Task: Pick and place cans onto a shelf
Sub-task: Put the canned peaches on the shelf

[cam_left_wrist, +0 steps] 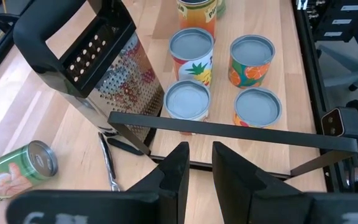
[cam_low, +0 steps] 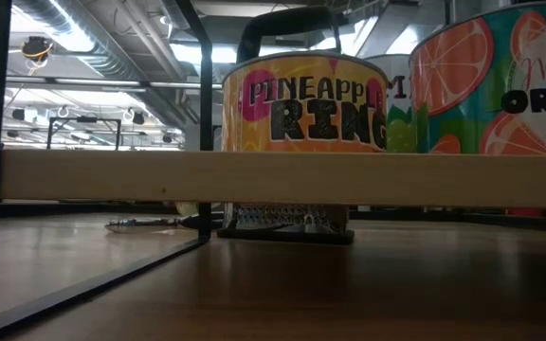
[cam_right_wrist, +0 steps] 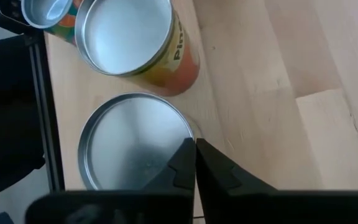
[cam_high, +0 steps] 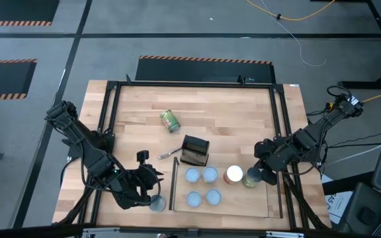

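— Where are the cans now?

— Most of them stand on the shelf (cam_high: 243, 206); four cans with pale-blue tops (cam_high: 202, 186) make a square there, in front of the left gripper (cam_high: 149, 188), past the shelf's black rail (cam_left_wrist: 229, 129). A white-topped can (cam_high: 234, 174) stands beside them, on the side nearer the right gripper (cam_high: 262, 173); a silver-topped can (cam_right_wrist: 135, 143) stands directly under that gripper, just beside the white-topped one.

— And the right gripper, does it hold something?

— We see its fingers (cam_right_wrist: 182, 165) pressed together with no gap between them; their tips lie at the rim of the silver-topped can. We cannot tell if they pinch that rim or only hang above it.

— What about the left one?

— Its two fingers stand apart with a narrow gap, and we see nothing between them; it hangs well above the table, close to the rail, outside the shelf. A round grey top (cam_high: 157, 202) shows just beside it, also outside the shelf; we cannot tell if they touch.

— Is there any can farther away?

— Yes; a green can (cam_high: 170, 121) lies on its side on the table (cam_high: 243, 112), well apart from both grippers. Between it and the shelf stands a grater (cam_high: 195, 151), upright, just beside the square of cans; in the low view a pineapple can (cam_low: 301, 104) hides most of it.
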Motion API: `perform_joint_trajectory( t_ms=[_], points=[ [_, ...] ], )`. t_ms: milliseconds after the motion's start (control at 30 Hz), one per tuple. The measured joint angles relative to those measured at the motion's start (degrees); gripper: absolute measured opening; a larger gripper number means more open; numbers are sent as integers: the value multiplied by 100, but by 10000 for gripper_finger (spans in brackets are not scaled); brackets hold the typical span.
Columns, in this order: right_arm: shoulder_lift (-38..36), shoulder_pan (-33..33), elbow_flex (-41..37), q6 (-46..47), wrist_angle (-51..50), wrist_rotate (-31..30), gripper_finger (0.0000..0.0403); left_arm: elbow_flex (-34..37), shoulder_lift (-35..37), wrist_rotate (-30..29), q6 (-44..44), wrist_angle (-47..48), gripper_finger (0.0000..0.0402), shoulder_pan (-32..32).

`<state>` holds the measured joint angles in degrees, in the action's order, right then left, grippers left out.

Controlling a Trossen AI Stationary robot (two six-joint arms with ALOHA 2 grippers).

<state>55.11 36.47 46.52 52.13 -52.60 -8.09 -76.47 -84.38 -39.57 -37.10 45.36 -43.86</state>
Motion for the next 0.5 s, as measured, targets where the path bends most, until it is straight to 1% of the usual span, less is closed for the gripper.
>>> perform_joint_trajectory(
  t_ms=[400, 500],
  points=[
    [0, 0, 0, 6, 0, 19, 21, 0, 0, 0, 13, 0, 63, 0],
    [0, 0, 0, 8, 2, 19, 31, 0, 0, 0, 13, 0, 63, 0]
  ],
)
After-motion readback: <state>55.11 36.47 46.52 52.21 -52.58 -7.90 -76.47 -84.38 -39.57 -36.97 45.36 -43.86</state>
